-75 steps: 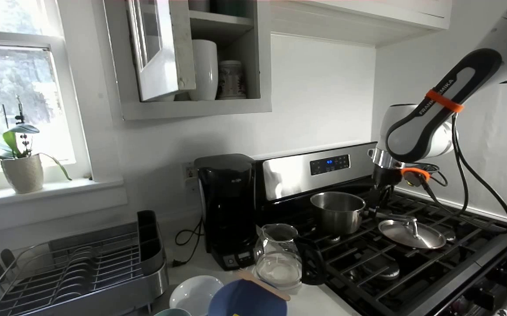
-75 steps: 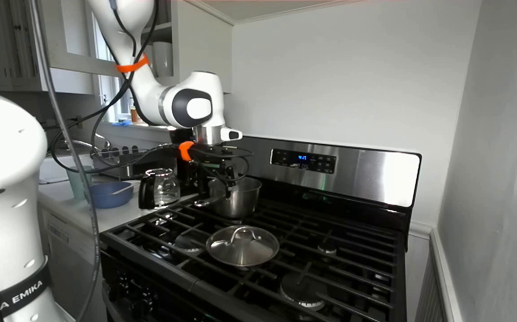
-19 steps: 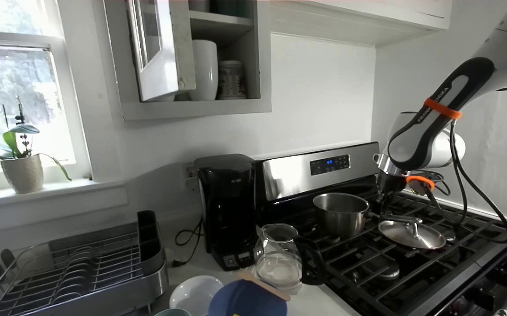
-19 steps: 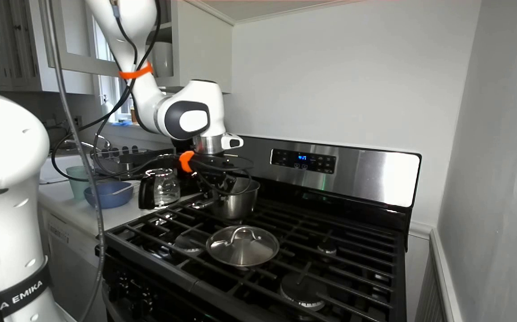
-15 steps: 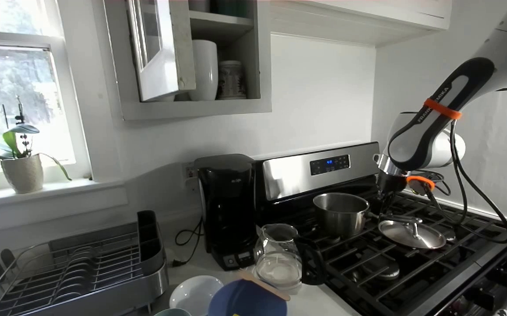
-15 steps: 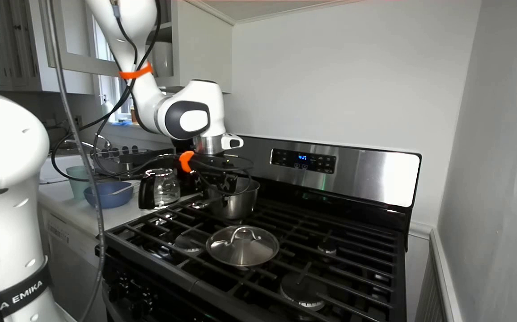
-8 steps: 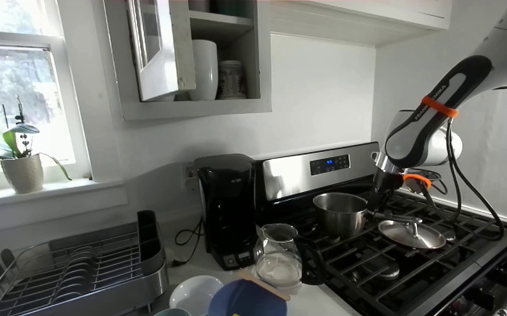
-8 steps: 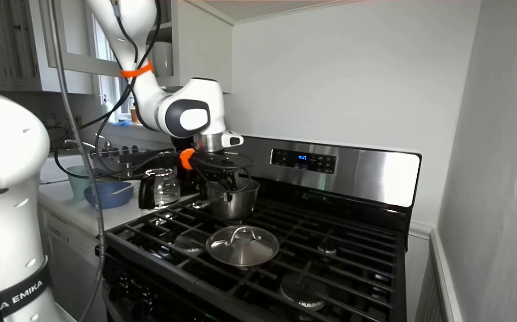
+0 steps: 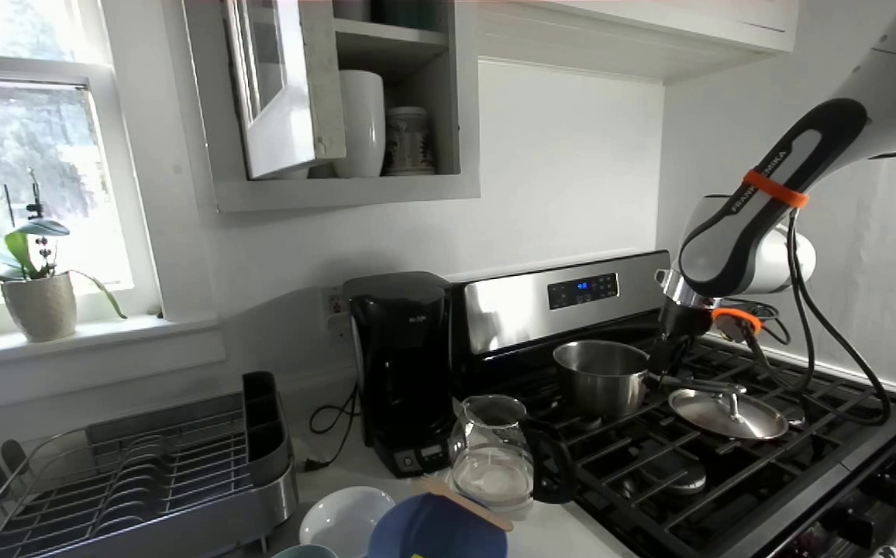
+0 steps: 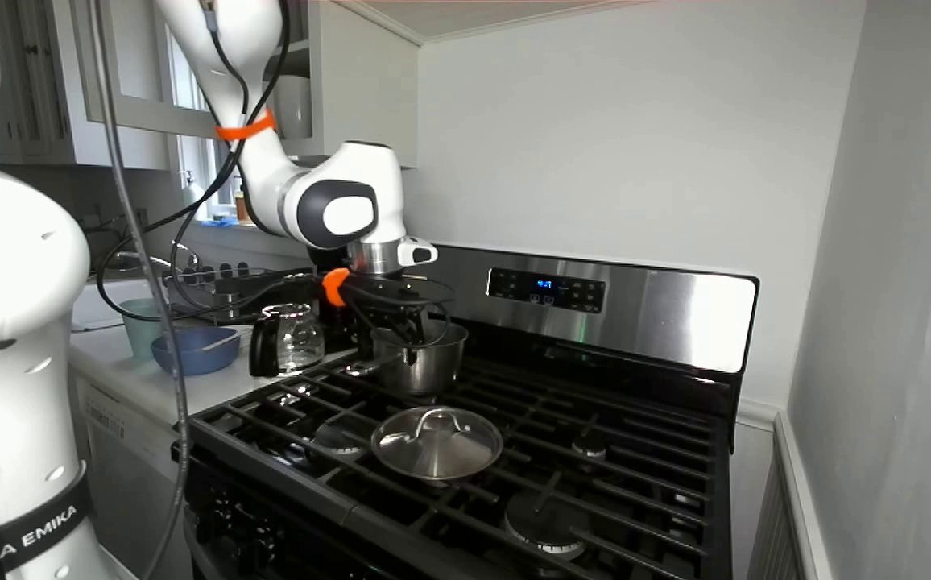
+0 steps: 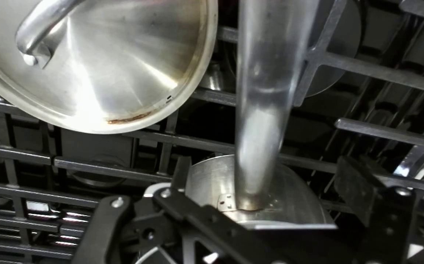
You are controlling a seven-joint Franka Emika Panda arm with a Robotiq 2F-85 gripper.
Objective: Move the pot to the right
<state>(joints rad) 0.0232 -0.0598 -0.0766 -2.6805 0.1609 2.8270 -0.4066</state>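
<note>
The pot (image 9: 601, 391) is shiny steel and deep-sided. It stands upright on a back burner of the stove, near the coffee maker; it also shows in an exterior view (image 10: 432, 369). Its long handle (image 11: 267, 91) points to the front. My gripper (image 9: 669, 364) is low at the handle's base, beside the pot wall; it shows too in an exterior view (image 10: 401, 338). In the wrist view the gripper (image 11: 267, 179) is open, one finger on each side of the handle, with gaps to it. The pot (image 11: 300, 190) is partly hidden there by the gripper.
A steel lid (image 10: 437, 447) lies on the grates in front of the pot; it shows in the wrist view (image 11: 124, 73). A glass jar (image 9: 492, 457), the coffee maker (image 9: 401, 372) and a blue bowl (image 10: 198, 351) stand on the counter. The stove's back panel (image 10: 643, 314) rises behind.
Over five seconds the pot has shifted slightly and the arm has lowered. In the last second my gripper has risen a little and moved slightly toward the pot. The last half second shows hardly any change.
</note>
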